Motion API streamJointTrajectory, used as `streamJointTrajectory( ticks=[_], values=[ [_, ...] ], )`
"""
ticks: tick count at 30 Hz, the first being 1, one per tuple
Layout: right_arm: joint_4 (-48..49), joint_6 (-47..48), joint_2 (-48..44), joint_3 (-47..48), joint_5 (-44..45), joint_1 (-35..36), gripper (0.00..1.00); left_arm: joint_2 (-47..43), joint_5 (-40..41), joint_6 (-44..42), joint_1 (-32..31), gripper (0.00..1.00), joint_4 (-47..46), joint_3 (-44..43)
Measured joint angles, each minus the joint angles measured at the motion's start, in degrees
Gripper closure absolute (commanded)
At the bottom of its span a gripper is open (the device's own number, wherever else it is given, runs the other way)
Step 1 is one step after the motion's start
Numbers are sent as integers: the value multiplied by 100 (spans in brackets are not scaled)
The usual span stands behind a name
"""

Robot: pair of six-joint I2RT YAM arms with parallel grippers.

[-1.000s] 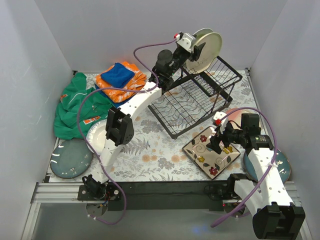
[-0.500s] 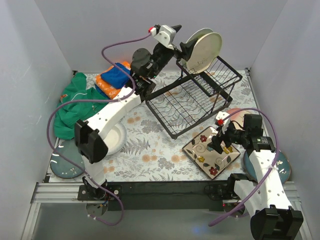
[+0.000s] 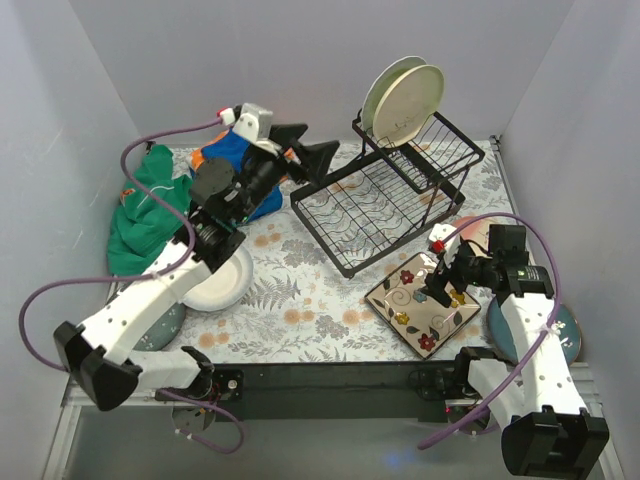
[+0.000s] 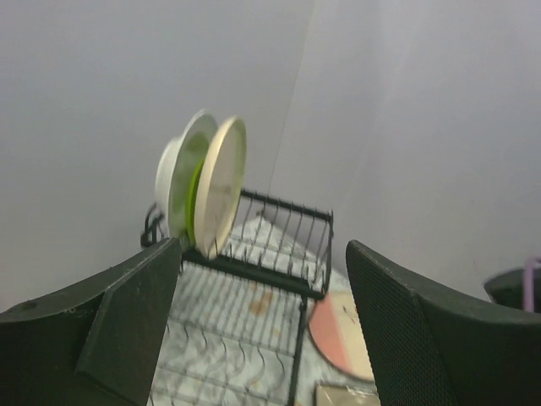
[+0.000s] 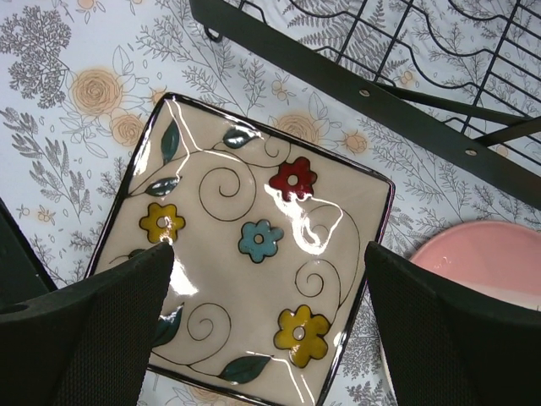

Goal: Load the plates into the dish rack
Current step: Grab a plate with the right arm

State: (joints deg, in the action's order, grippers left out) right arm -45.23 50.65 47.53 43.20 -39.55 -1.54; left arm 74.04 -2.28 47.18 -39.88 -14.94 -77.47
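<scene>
At the left, near the orange and blue cloths [image 3: 222,152], the left gripper [image 3: 318,142] hangs empty, fingers apart. Cream and white plates [image 3: 410,100] stand upright in the dish rack [image 3: 385,200] (upper tier). The right gripper [image 5: 266,254], spread wide, hovers over the square flowered plate [image 3: 415,315].

Glossy square plate [image 5: 254,194]; matt black wire rack [image 3: 375,208].
</scene>
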Motion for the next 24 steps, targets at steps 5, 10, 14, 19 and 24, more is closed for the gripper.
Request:
streamJointTrajectory(
  ticks=[5, 10, 14, 19, 24],
  values=[
    [-280, 315, 188, 52, 55, 2, 2, -1333, 306, 756, 2, 22, 658, 1423],
    [-553, 505, 302, 66, -87, 114, 1, -2140, 627, 1294, 17, 22, 1526, 2415],
    [-654, 479, 448, 179, -55, 789, 2, -2306, 973, 1700, 22, 22, 2393, 2769],
    [-632, 157, 894, 426, 254, 2461, 2, -2686, 1416, 2413, 28, 22, 3327, 3263],
    [-428, -387, 1853, 1025, 551, 3945, 2, -3635, 1759, 3001, 33, 23, 3982, 3633]
  ],
)
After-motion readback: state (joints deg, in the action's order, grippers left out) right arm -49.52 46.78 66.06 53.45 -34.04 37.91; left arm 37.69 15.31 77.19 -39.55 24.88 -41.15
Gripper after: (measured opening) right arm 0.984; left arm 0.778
